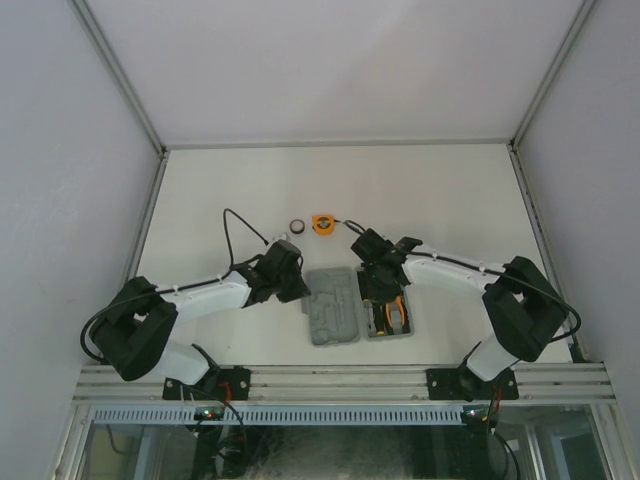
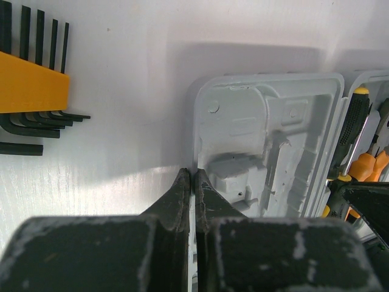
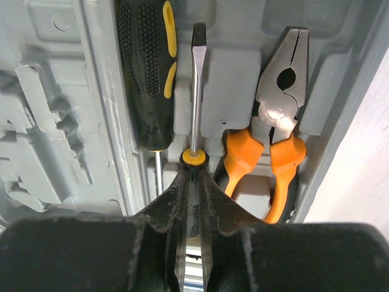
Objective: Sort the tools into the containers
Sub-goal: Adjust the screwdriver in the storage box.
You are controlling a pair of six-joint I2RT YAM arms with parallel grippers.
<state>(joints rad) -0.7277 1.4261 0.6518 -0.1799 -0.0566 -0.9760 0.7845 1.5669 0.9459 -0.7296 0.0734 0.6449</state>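
— Now, first entry: what is held, and where?
— Held item: flat-blade screwdriver (image 3: 193, 91), in the right half of the grey tool case (image 3: 340, 61), between the second screwdriver (image 3: 148, 73) and the pliers (image 3: 276, 121). The right gripper (image 3: 193, 175) pinches its black handle just behind the yellow collar, with the blade pointing away from the wrist. Whether it is fully seated in its recess I cannot tell.
— Handling notes?
— Likely light and stiff. The steel shaft looks slick, so the textured handle is the better purchase. The recess looks snug, so it probably wants to go in level.
— And the left gripper (image 2: 192, 177)?
— Fingers pressed together with nothing between them, tips at the outer rim of the case's bare left half. Contact with the rim: cannot tell.
— Stock outside the case?
— The hex-key set (image 2: 30, 91) lies on the table (image 2: 121, 121) left of the case. It looks rigid and is best taken across the orange holder, not the thin keys. The tape measure (image 1: 323, 224) and small black ring (image 1: 297, 226) lie beyond the case. The round housing may slip, and the ring sits low, so it is probably awkward to pinch.
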